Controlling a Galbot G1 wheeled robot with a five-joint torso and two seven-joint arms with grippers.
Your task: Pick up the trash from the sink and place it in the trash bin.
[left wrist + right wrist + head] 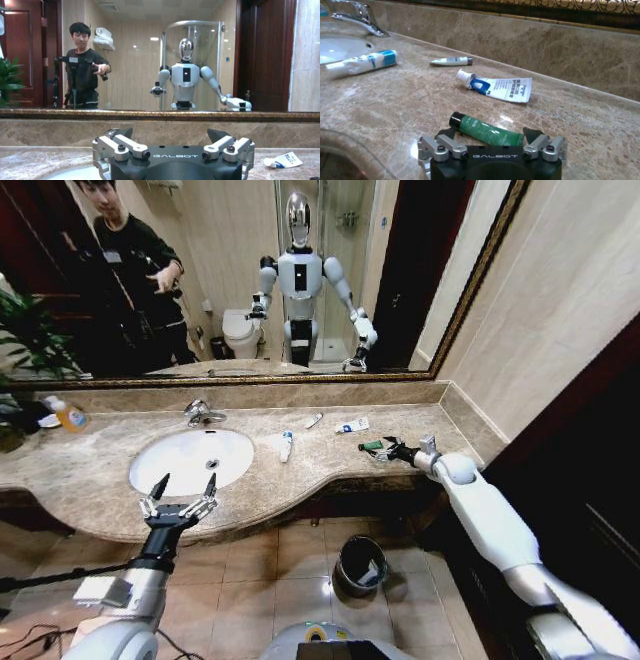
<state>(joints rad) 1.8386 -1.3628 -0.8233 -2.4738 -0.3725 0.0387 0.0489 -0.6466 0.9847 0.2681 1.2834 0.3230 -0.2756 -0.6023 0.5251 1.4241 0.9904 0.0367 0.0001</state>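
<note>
A white sink (190,460) is set into the marble desk (90,480), with a shiny faucet (203,414) at its far edge. The left hand (180,502) is held open over the near rim of the sink. The right hand (384,448) is stretched out low over the desk on the right, at a small green tube (371,445); its fingers are too small to be made out. A white tube (287,445) is seen just right of the sink. Farther back, a small tube (314,420) and a white-blue packet (352,425) are laid. An orange soap bottle (66,414) is stood at the far left. A black trash bin (360,565) is placed on the floor below.
</note>
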